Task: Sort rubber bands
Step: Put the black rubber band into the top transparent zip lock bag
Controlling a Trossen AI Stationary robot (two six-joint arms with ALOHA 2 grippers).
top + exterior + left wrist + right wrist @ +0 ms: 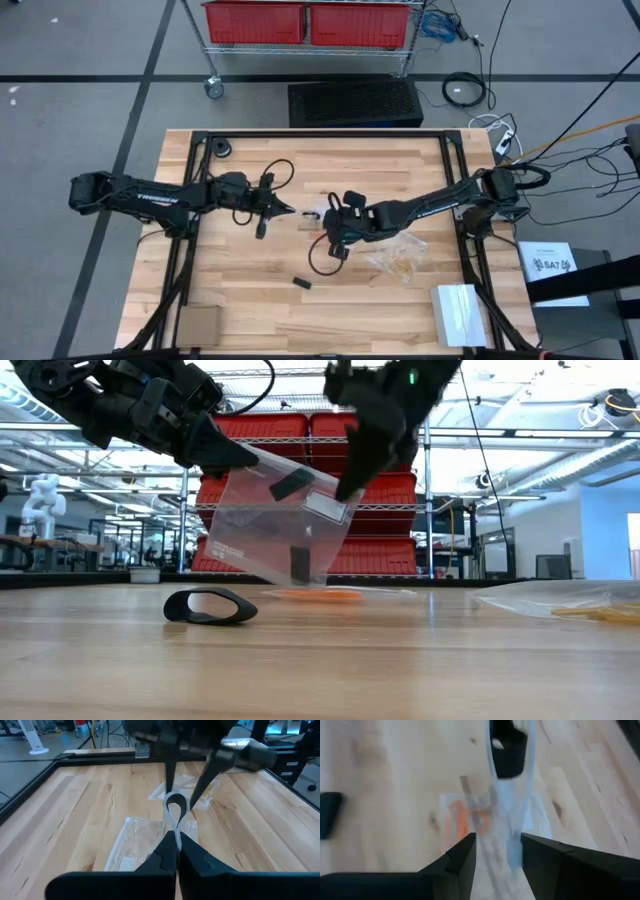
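Note:
A clear plastic bag (280,525) hangs above the table's middle, with my left gripper (176,845) shut on its top. Dark pieces (300,565) lie in the bag's bottom. My right gripper (181,797) is open at the bag's looped mouth (175,806), one finger (169,775) on each side of it, pointing steeply down. One black rubber band (210,605) lies loose on the wood toward the near edge. Orange-red bands lie in a flat bag (457,817) on the table below the hanging one. Pale tan bands sit in a crumpled bag (395,258) to the right. My left gripper pinches the hanging bag's top edge (176,827) between its two fingers, coming nearly level from the table's left. The bag hangs below the fingers, tilted and clear of the table, its mouth gaping in a loop beyond them. My right gripper's fingers flank that mouth; whether they touch it I cannot tell.
A white box (458,312) stands at the near right and a brown card square (198,322) at the near left. A small black roll (222,149) sits at the far left. Black frame rails (190,250) run along both table sides.

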